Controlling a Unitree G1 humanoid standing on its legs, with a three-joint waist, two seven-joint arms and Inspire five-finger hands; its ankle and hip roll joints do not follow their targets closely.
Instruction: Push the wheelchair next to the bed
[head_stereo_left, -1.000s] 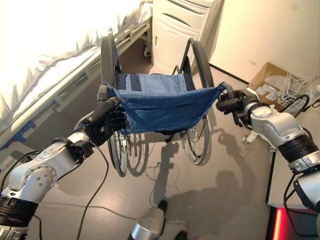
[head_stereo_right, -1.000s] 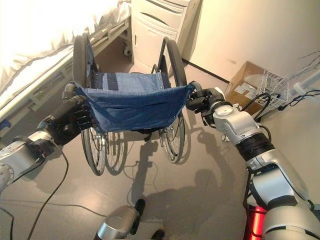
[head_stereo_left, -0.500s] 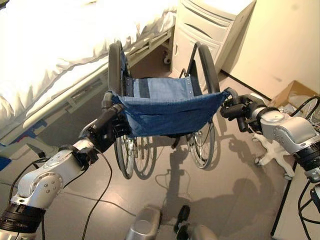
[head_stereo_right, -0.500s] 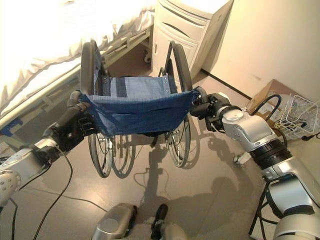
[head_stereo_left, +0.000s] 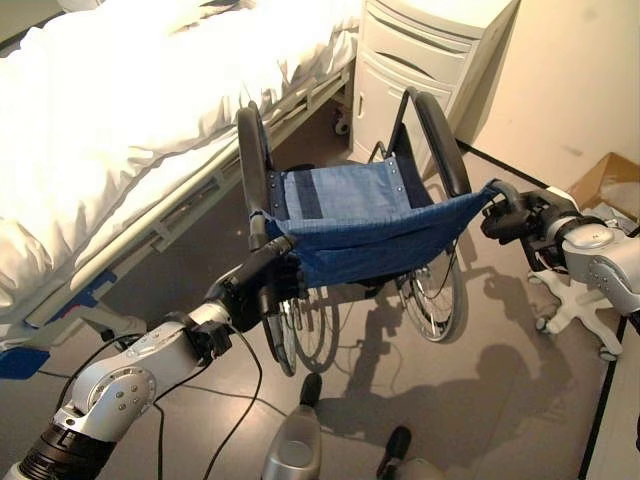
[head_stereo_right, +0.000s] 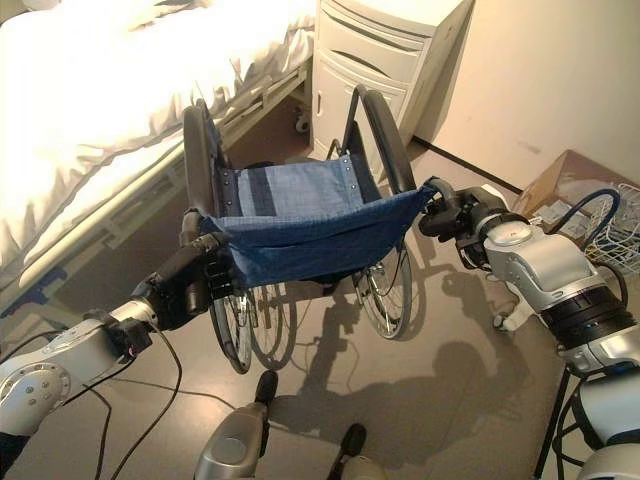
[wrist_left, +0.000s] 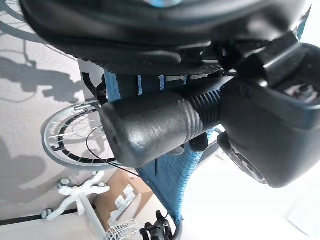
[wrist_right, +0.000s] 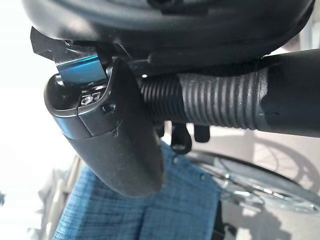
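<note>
Grey floor (head_stereo_left: 470, 390) runs under everything, with the white bed (head_stereo_left: 110, 130) along my left and a white cabinet (head_stereo_left: 420, 60) at the far end by the wall. A cardboard box (head_stereo_right: 570, 185) sits off to my right.

Over the last second the whole picture has slid, so I take it the head camera moved as I stepped forward; the bed takes up more of my left side than it did, and the cabinet sits closer ahead. The wheelchair (head_stereo_left: 355, 215) has also turned a little, its blue back cloth now slanting, with the right end further ahead than the left. I judge the chair is getting in alongside the bed frame, with a strip of floor open between them, so the push is well along but not finished.

My left robot hand (head_stereo_left: 255, 285) is closed around the left push handle (wrist_left: 150, 127); in its wrist view the thumb and the palm wrap the ribbed grip and the rounded end pokes out past them. My right robot hand (head_stereo_right: 465, 215) is likewise clamped on the right push handle (wrist_right: 220, 105), the thumb curled over the ribbed sleeve. Both grips look firm, with no slack visible.

The chair stands on the floor, just beside the bed rail, pointing toward the cabinet.
</note>
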